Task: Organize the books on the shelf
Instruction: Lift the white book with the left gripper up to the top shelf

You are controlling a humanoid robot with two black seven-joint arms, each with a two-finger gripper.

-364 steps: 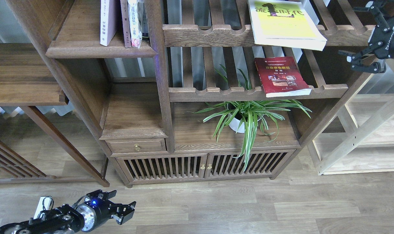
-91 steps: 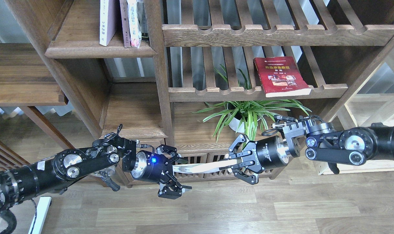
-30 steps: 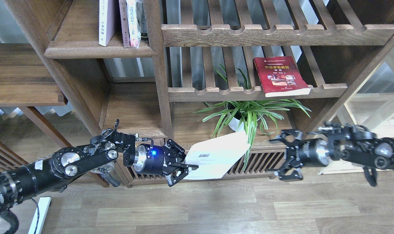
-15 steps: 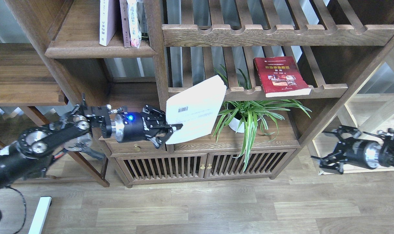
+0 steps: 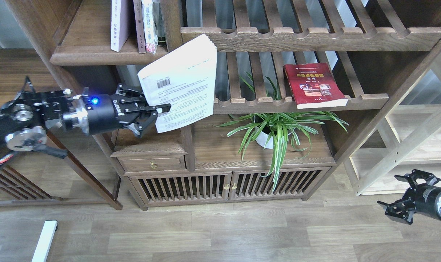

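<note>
My left gripper is shut on the lower left edge of a paperback. The paperback shows its white back cover with a barcode and is held tilted in front of the post, just below and right of the dark-brown shelf board. A pale lavender-white book stands upright on that shelf beside two thin books. The red book with a gold title lies flat on the lower slatted rack. My right gripper is open and empty, low at the right above the floor.
A potted spider plant stands on the cabinet top under the racks. Two slatted racks fill the upper right. A pale light-wood unit stands at the right. A white object lies on the floor at the lower left.
My left gripper has carried the white-backed paperback up and to the left, to just under the shelf. My right arm has drawn back down to the right, open and empty.
</note>
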